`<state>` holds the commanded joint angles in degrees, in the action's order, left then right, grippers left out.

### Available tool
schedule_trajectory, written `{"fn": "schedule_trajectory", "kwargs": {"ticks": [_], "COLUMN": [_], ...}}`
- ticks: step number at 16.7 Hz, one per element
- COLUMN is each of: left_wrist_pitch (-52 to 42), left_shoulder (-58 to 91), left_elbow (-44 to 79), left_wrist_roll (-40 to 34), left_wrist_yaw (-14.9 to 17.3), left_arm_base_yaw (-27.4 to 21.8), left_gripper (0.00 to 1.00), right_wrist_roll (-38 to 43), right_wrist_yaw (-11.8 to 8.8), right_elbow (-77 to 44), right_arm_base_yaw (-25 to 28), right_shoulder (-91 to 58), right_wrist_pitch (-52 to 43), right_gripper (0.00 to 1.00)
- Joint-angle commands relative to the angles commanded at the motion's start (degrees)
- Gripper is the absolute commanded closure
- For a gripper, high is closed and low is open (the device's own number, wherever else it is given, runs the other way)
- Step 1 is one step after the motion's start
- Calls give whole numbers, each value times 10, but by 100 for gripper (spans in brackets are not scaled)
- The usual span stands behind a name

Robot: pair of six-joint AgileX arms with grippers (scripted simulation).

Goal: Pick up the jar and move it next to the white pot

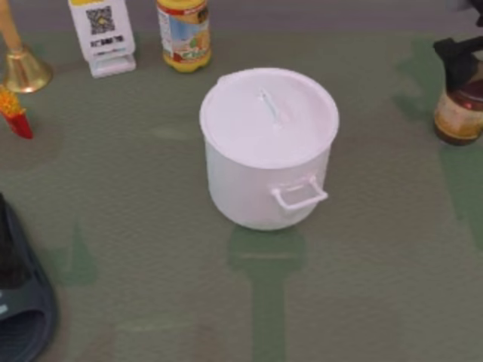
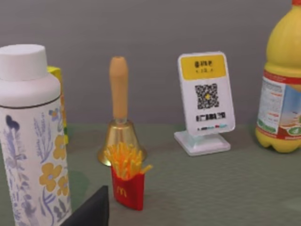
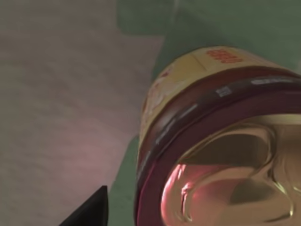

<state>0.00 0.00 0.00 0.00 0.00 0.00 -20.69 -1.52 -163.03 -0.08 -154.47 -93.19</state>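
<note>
The white pot (image 1: 268,143) stands lidded at the table's middle, its loop handle (image 1: 299,196) facing the front. The small brown jar (image 1: 458,113) with a tan label stands upright on the table at the far right edge, well apart from the pot. My right gripper (image 1: 460,56) hangs just behind and above the jar, open. In the right wrist view the jar (image 3: 197,108) fills the picture, and one dark fingertip (image 3: 89,212) shows beside it with a gap between them. My left arm is out of the top view; one of its fingertips (image 2: 91,209) shows near the fries.
Along the back edge stand a yellow bottle (image 1: 183,34), a QR-code stand (image 1: 102,34), a brass bell (image 1: 23,68) and a red fries box (image 1: 15,113). A floral white flask (image 2: 30,136) stands farther left. A dark grey rounded object (image 1: 19,302) lies at the front left.
</note>
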Motion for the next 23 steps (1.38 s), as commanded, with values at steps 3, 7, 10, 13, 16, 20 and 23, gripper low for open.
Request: {"fn": "schedule_trajectory", "kwargs": {"ticks": [3, 7, 10, 13, 16, 20, 23], "left_wrist_pitch": [0, 0, 0, 0, 0, 0, 0], "left_shoulder": [0, 0, 0, 0, 0, 0, 0], "left_elbow": [0, 0, 0, 0, 0, 0, 0], "left_wrist_roll": [0, 0, 0, 0, 0, 0, 0], "left_wrist_yaw": [0, 0, 0, 0, 0, 0, 0], "left_arm_base_yaw": [0, 0, 0, 0, 0, 0, 0], "left_gripper": [0, 0, 0, 0, 0, 0, 0], "right_wrist_roll": [0, 0, 0, 1, 2, 2, 2], "right_wrist_yaw": [0, 0, 0, 0, -1, -1, -1], "right_elbow": [0, 10, 69, 162, 223, 234, 234], "right_arm_base_yaw": [0, -2, 0, 1, 2, 3, 3], "right_shoulder": [0, 1, 18, 42, 58, 60, 60], "right_wrist_pitch": [0, 10, 54, 116, 164, 173, 173], "right_gripper": [0, 0, 0, 0, 0, 0, 15]}}
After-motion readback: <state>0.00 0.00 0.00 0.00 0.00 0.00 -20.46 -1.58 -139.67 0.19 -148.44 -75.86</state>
